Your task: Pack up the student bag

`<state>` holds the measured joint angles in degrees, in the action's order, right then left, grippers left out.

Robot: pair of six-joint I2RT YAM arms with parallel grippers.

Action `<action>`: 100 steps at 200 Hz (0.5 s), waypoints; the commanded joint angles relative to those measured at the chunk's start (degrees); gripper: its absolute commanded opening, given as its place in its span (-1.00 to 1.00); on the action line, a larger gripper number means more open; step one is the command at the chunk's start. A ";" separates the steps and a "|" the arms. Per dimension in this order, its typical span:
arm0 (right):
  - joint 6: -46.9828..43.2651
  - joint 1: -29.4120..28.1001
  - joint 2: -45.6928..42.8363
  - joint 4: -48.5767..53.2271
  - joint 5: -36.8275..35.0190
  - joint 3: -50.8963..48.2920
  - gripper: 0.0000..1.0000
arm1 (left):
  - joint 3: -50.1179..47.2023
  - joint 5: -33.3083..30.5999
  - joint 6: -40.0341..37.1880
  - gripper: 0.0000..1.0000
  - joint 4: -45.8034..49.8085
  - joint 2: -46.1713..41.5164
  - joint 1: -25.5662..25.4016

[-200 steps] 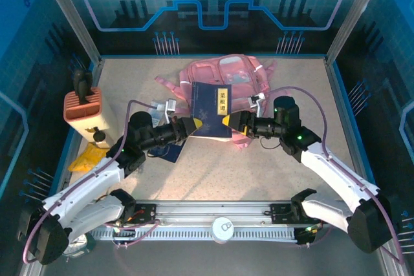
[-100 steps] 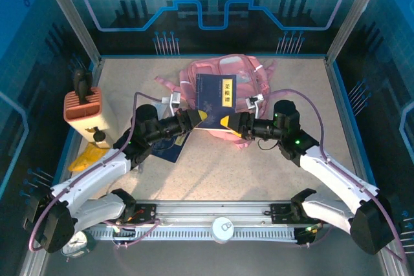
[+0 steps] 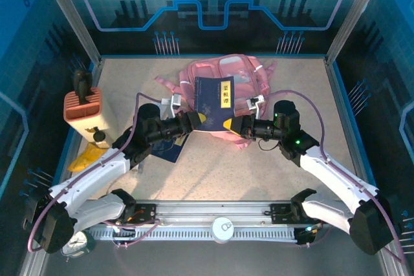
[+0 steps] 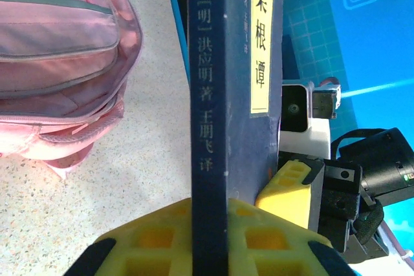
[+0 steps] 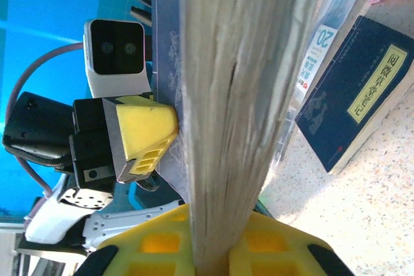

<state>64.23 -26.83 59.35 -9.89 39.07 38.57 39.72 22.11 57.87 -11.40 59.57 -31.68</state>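
Observation:
The student bag lies at the back middle of the table, pink, with its clear panel facing up. In front of it a dark blue book with a yellow title strip is held up on end between both arms. My left gripper is shut on its spine side; the left wrist view shows the spine clamped between the yellow pads of this gripper, with the bag to the left. My right gripper is shut on the opposite edge, its pads pressing the pale page edges at the gripper.
A second dark blue book lies flat under the left arm, beside a printed packet. An orange ribbed box stands at the left wall, with a yellow item near it. A small clock sits at the near left corner.
The right gripper has closed on the book's page edge. The book has stayed about where it was.

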 commanded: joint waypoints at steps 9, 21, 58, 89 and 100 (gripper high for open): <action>-4.37 2.18 -1.74 4.12 -0.82 1.73 -0.82 | 2.27 -1.06 -5.60 -0.76 5.34 -1.92 -0.24; -6.09 3.09 -2.58 7.59 -1.38 2.37 -0.84 | 4.16 -2.23 -10.18 -0.53 10.20 -2.56 -0.22; -13.08 6.68 -6.60 19.63 -2.90 3.48 -0.80 | 12.99 -17.73 -28.74 -0.15 33.17 -1.52 -0.31; -17.74 10.72 -10.88 29.42 -3.93 3.28 -0.79 | 16.39 -17.91 -38.82 -0.04 35.47 4.66 -0.61; -19.78 12.11 -12.61 32.63 -4.92 3.03 -0.78 | 18.24 -17.59 -42.27 -0.01 35.52 7.80 -1.25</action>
<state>51.48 -17.43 50.63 13.37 35.68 39.86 54.92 7.27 28.53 17.67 61.63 -32.03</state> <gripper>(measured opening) 0.122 0.483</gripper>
